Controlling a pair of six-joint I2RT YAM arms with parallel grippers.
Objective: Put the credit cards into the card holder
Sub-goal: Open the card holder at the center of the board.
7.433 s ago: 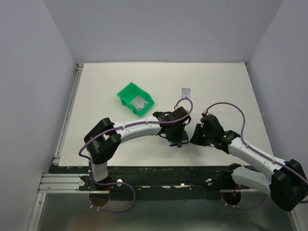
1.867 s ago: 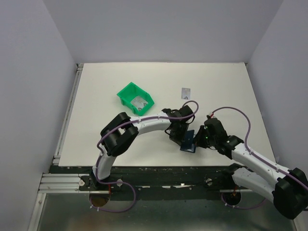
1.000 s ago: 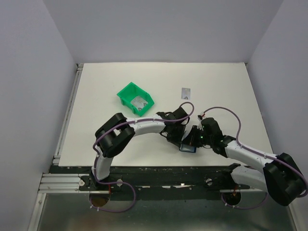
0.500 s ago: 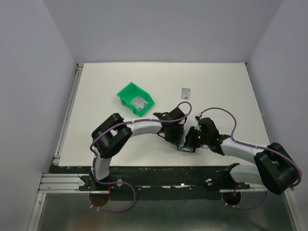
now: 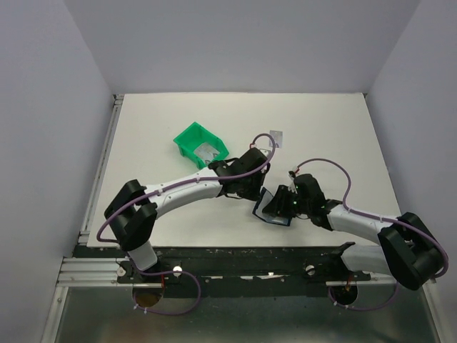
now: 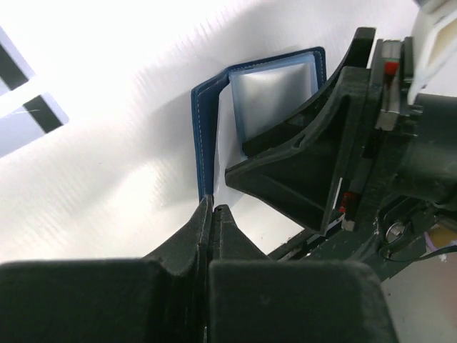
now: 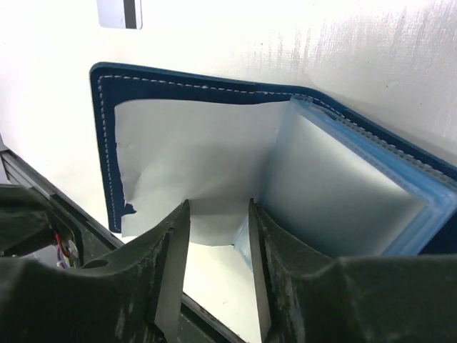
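- Opening the holder is the step in hand, I'd say: the card holder [image 7: 186,143] lies open with its left side lifted off the table [image 5: 164,114], right under both my sets of fingers.
- My left fingers [image 6: 196,229] are pressed together at the near corner of the blue cover. They look to be pinching that stitched edge to hold the flap up.
- My right fingers [image 7: 175,243] are spread, one on each side of the pale lining's lower edge. Nothing is gripped between them.
- Just beyond my right fingers sits the stack of clear pockets [image 7: 343,186], and no card is in them that I can make out.
- Neither card is loaded yet. The striped card [image 7: 114,13] lies on the table well past the holder's far edge, away from my right fingers.
- A pale flat piece, probably the second card [image 5: 208,151], rests in the green bin [image 5: 191,137], off beyond my left arm.
- Next call, as I judge it: hold the cover up with the left, lift the right off, reach for the striped card and grip it by a thin edge.
- That card lies flat, so it may slip or need sliding first.
- Writing: nothing readable. I see a black stripe on the card and white stitching on the holder, but no brand or number.
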